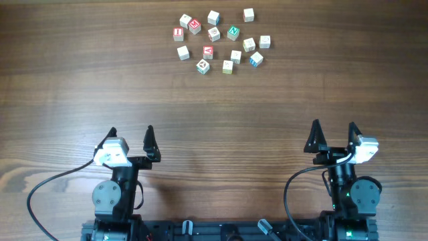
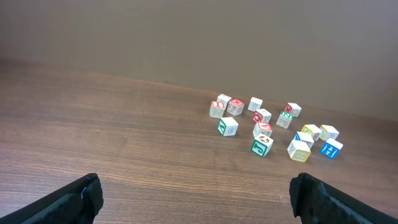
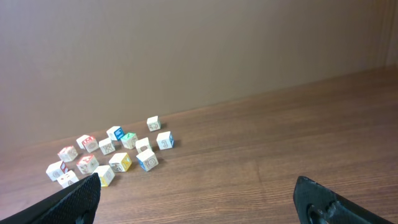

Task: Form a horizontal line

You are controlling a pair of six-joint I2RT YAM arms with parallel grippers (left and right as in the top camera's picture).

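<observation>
Wooden table, scattered letter cubes well apart from left jaws, right jaws, both open

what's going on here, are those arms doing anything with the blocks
Nothing is being handled right now. The left gripper and right gripper both sit open and empty near the front edge of the wooden table. The letter cubes lie in a loose scatter on the far side, untouched, and no horizontal line is formed yet.

Both arms sit folded at the near edge, left gripper and right gripper wide open, empty.
</observation>
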